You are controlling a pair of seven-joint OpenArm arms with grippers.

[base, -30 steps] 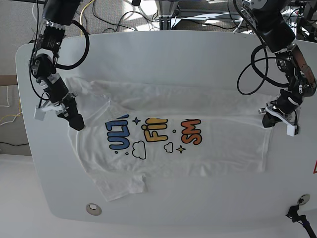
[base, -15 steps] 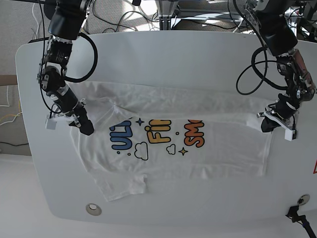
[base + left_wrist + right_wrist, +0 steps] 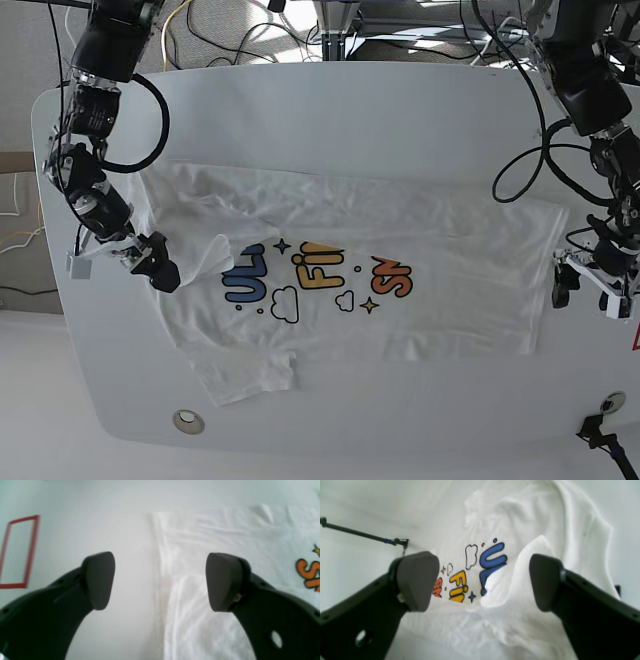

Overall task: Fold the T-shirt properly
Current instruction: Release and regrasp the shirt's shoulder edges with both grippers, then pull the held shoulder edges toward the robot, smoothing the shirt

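Both grippers — left [image 3: 160,580], right [image 3: 481,581] — hang with jaws spread wide, empty, over the T-shirt [image 3: 400,260] on the white table [image 3: 330,100].

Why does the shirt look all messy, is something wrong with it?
The T-shirt isn't damaged, only untidy: a flap folded over the print hides the tops of the blue letters, and the cloth is wrinkled.
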